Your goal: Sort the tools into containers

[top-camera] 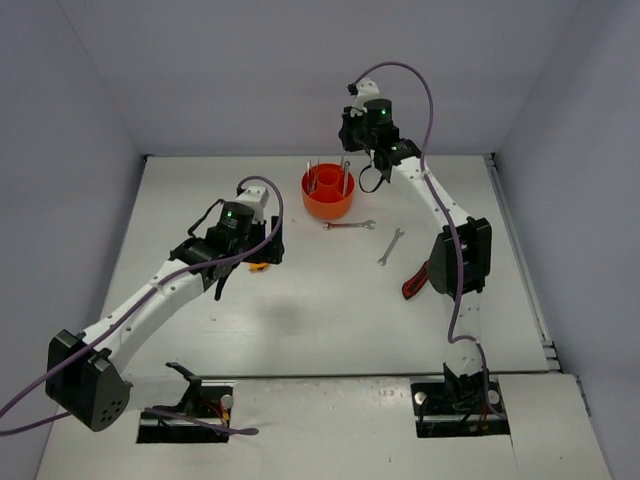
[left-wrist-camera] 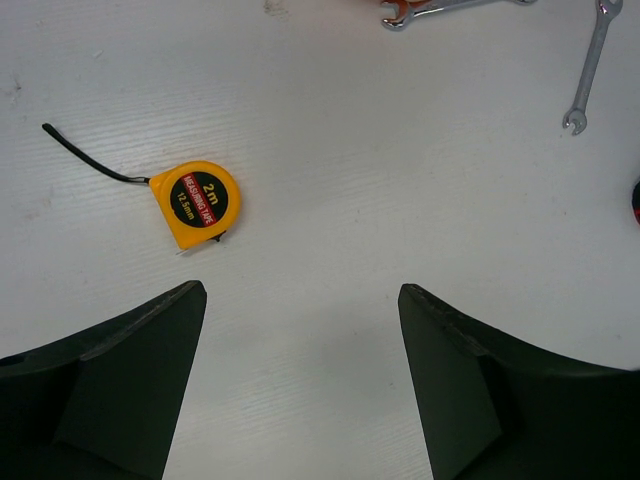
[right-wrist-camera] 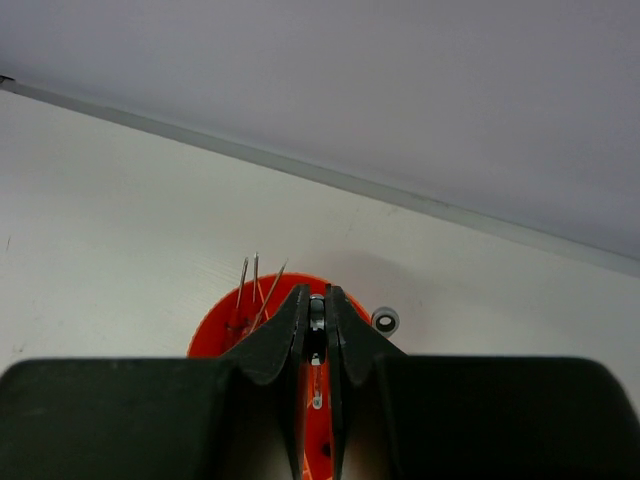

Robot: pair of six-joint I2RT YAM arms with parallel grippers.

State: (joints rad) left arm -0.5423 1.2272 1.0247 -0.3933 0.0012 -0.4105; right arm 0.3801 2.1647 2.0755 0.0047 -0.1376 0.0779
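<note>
The round orange tub (top-camera: 328, 195) stands at the back middle of the table, with thin screwdriver shafts (right-wrist-camera: 254, 287) sticking up from one compartment. A wrench's ring end (right-wrist-camera: 385, 320) shows at the tub's (right-wrist-camera: 218, 325) right rim. My right gripper (right-wrist-camera: 317, 292) hangs over the tub, shut on a silver wrench (right-wrist-camera: 317, 312) that points down into it. Above the table my left gripper (left-wrist-camera: 302, 290) is open and empty. The yellow-black tape measure (left-wrist-camera: 197, 203) lies just ahead of its left finger. Two wrenches (top-camera: 350, 225) (top-camera: 390, 246) lie flat in front of the tub.
A red-black utility knife (top-camera: 415, 283) lies beside the right arm's elbow, and only its edge shows in the left wrist view (left-wrist-camera: 636, 200). The two loose wrenches (left-wrist-camera: 440, 10) (left-wrist-camera: 590, 65) are at the top of that view. Grey walls enclose the table on three sides.
</note>
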